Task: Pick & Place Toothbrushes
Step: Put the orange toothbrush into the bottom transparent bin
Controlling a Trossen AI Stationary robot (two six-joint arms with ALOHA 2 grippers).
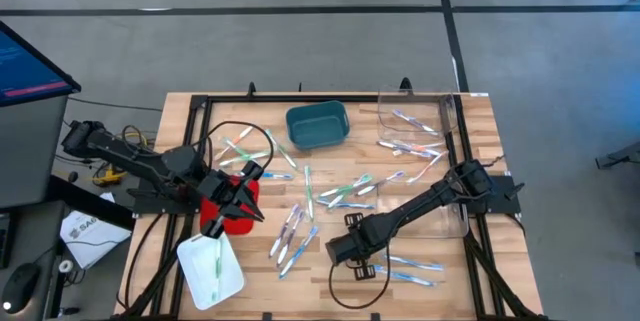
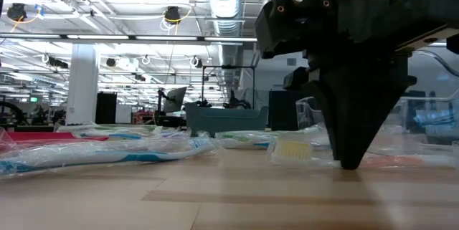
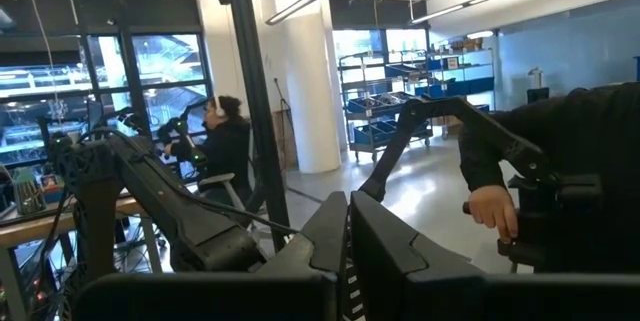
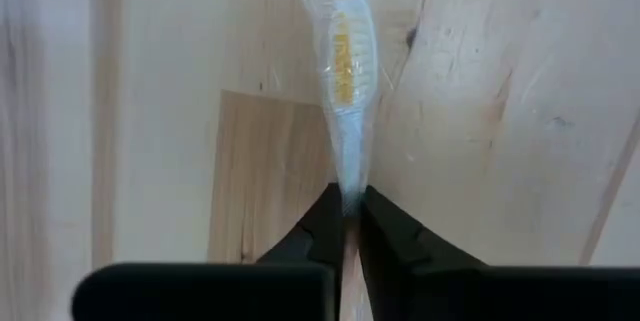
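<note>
We see the right pincer [image 4: 348, 223] lowered tip-down to the worktop [image 4: 160, 71] near its front edge, arm stretched low, clenched on a wrapped toothbrush [image 4: 347, 71]. The left pincer [image 1: 243, 193], clenched empty, hovers near the left edge.

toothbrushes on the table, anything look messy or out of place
Yes. The toothbrushes lie loose across the table at all angles, not lined up. One sits alone in the white tray, a few in the clear bin; the teal bin looks empty. The right gripper is shut on a wrapped toothbrush.
</note>
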